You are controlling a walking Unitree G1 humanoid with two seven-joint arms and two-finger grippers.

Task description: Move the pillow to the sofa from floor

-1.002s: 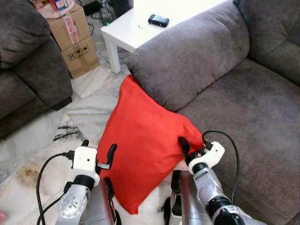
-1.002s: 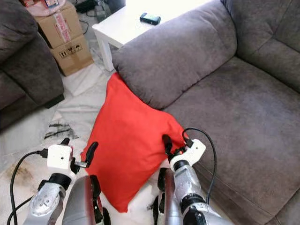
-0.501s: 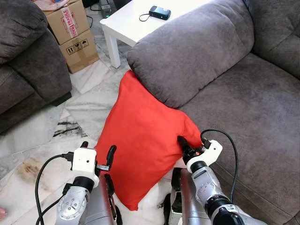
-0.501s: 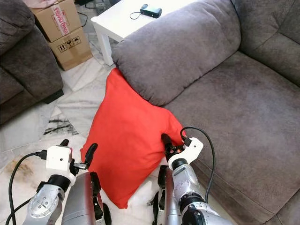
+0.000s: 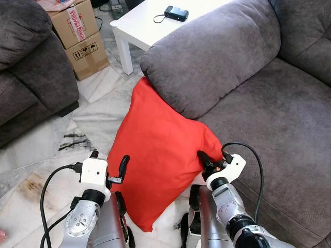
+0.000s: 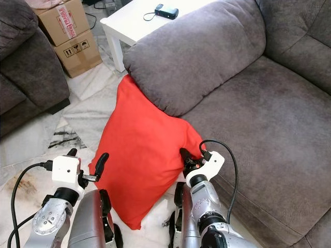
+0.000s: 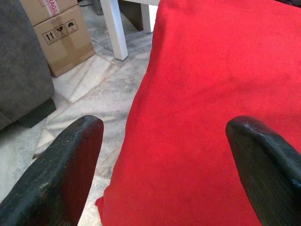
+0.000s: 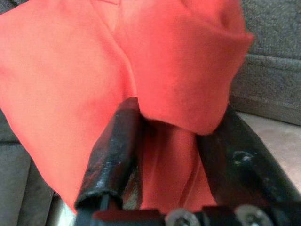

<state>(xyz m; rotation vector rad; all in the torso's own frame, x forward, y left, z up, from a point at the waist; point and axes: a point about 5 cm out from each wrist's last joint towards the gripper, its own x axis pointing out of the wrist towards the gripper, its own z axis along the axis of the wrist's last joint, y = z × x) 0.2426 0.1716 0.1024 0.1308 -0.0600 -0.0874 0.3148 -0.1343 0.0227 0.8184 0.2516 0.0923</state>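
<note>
Leaning against the front of the grey sofa (image 5: pixel 289 119), the red pillow (image 5: pixel 155 155) stands on edge on the marble floor (image 5: pixel 98 108), its upper corner tucked under the sofa's padded armrest (image 5: pixel 212 57) and its lower corner resting on the floor between the robot's two arms. The right gripper (image 8: pixel 169 155) has its two black fingers closed on a bunched fold at the pillow's right corner, just beside the sofa seat. The left gripper (image 7: pixel 164 155) sits at the pillow's left edge with its fingers (image 7: pixel 61 174) spread wide apart, one over the floor and the other over the red fabric, gripping nothing. Beyond the armrest stands a white side table (image 5: pixel 150 28) carrying a small dark device (image 5: pixel 176 13), with taped cardboard boxes (image 5: pixel 80 36) beside it and a second grey sofa (image 5: pixel 28 72) at the far left
</note>
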